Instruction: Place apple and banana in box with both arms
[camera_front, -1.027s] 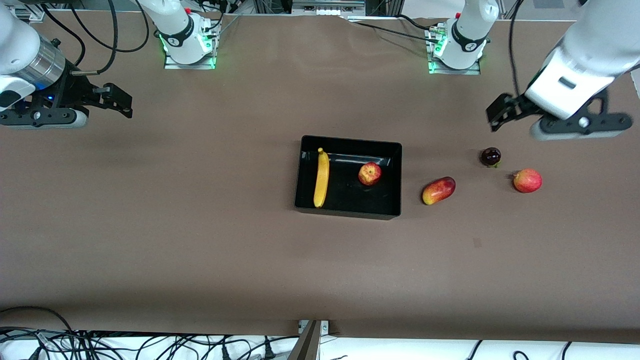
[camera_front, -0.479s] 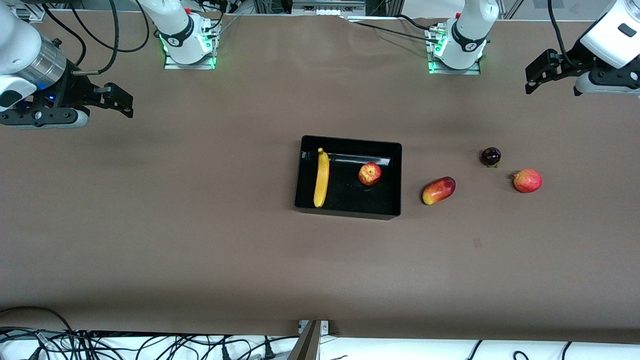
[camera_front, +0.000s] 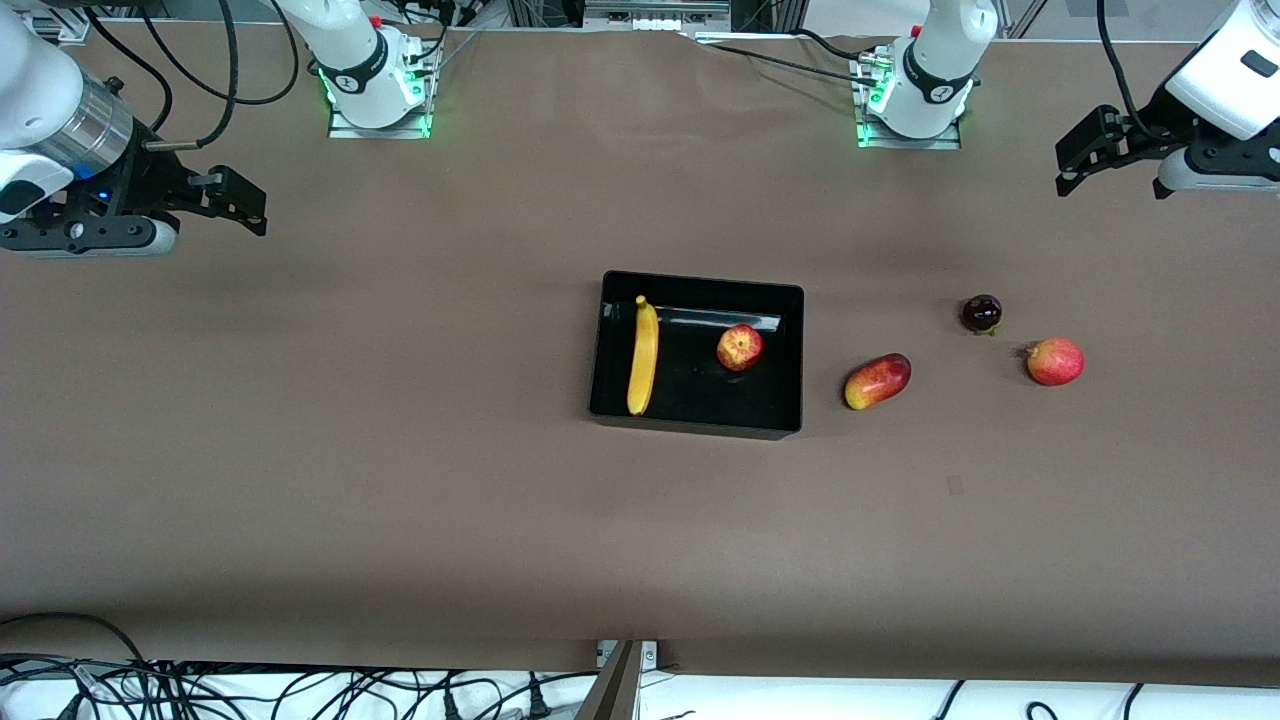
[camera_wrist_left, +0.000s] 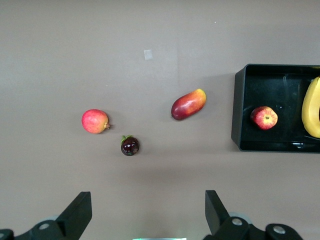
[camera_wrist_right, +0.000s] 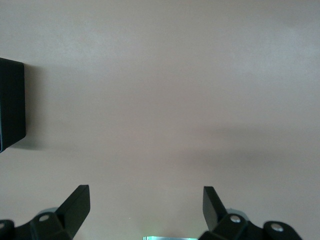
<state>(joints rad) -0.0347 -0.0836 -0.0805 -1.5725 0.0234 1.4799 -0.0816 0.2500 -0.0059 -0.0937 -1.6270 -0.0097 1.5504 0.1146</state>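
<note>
Yellow banana (camera_front: 643, 356), red streaked apple (camera_front: 739, 347) inside black box (camera_front: 790, 300).

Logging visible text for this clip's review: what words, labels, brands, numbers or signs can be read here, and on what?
None can be read.
Round black marks on both arm bases: too small to read.
The box, banana, apple and the other fruits carry no text.
</note>
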